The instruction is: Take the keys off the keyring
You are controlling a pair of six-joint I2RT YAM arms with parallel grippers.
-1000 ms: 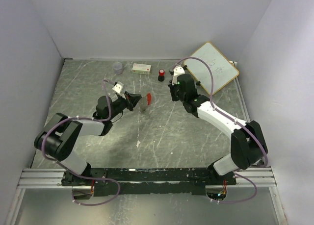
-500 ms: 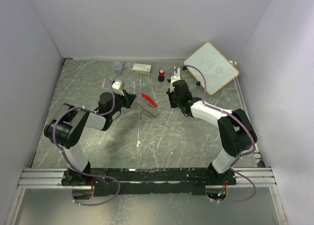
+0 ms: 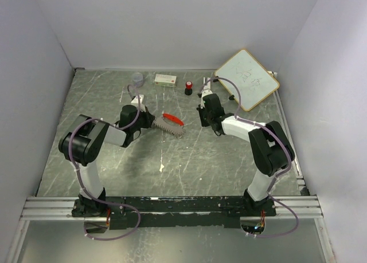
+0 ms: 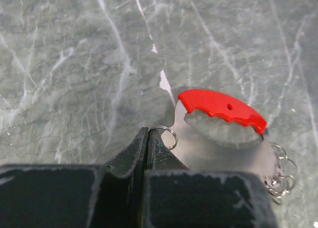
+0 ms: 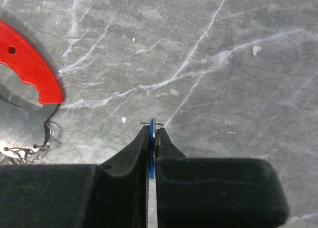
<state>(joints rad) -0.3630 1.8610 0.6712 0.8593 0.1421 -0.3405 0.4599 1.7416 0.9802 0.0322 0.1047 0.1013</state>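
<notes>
Pinching the thin wire keyring [image 4: 168,136] tight, left gripper [image 4: 147,134] anchors the silver red-handled metal plate [image 4: 218,105]; right gripper [image 5: 152,133] clamps the tiny blue-headed key [image 5: 150,158] well apart, seemingly freed.

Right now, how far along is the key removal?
Done: the small blue-headed flat piece looks free, pinched in the shut right gripper. In hand: the shut left gripper pinches a thin wire ring on the silver metal plate with a red handle. Left: more rings hang on that plate.

Black-and-white left arm [image 3: 109,136] and right arm [image 3: 238,126] carry looped lilac cables [image 3: 237,99].
</notes>
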